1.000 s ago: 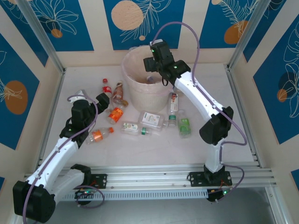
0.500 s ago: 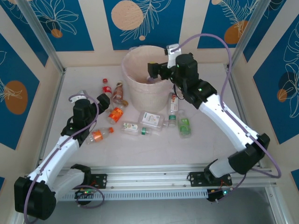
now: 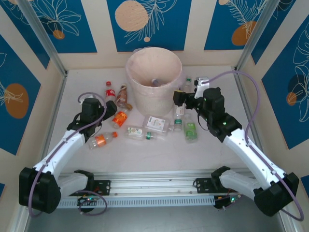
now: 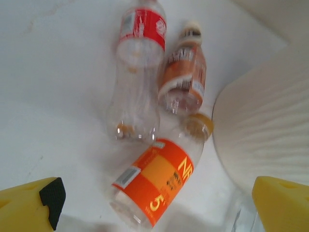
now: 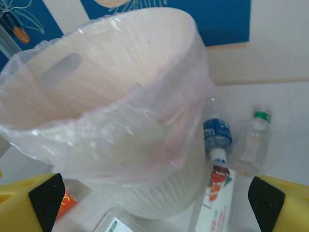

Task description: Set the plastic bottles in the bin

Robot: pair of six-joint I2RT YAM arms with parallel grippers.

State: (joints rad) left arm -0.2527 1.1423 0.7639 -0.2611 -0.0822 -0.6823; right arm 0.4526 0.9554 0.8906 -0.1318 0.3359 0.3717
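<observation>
Nearest the arm bases, the plastic bottles (image 3: 157,124) lay scattered on their sides across the table (image 3: 145,154). Each would likely need a grasp from above. An orange-capped bottle (image 3: 101,140) lay closest on the left, with white- and green-labelled ones in the middle and to the right.

The left gripper (image 3: 110,108) hung low over the cluster just left of the bin (image 3: 149,104). Its jaws were spread as wide as they go and held nothing. In its wrist view the left fingers (image 4: 29,210) stood either side of the orange-labelled bottle (image 4: 159,186), apart from it. I read this as lining up to close across the bottle's body. That bottle lay diagonal, its cap end toward the bin wall. Past it, a red-labelled bottle (image 4: 137,63) and a brown-labelled bottle (image 4: 186,77) lay side by side.

The right gripper (image 3: 179,98) sat just beside the bin's right flank. Its jaws were equally wide, empty and touching nothing. The right fingers (image 5: 280,203) framed the bin's wall and the loose pinkish liner (image 5: 145,140) draped over the rim.

The bin stood upright at far centre with its mouth up, within reach of both arms. Something small lay at its bottom, possibly a bottle, though it was too dim to be sure.

Right of the bin lay a red-and-white-labelled bottle (image 5: 217,191). A blue-labelled bottle (image 5: 217,133) and a green-capped bottle (image 5: 253,140) lay beyond it, toward the back wall.

Most bottles were outside the bin, so the task looked early.
</observation>
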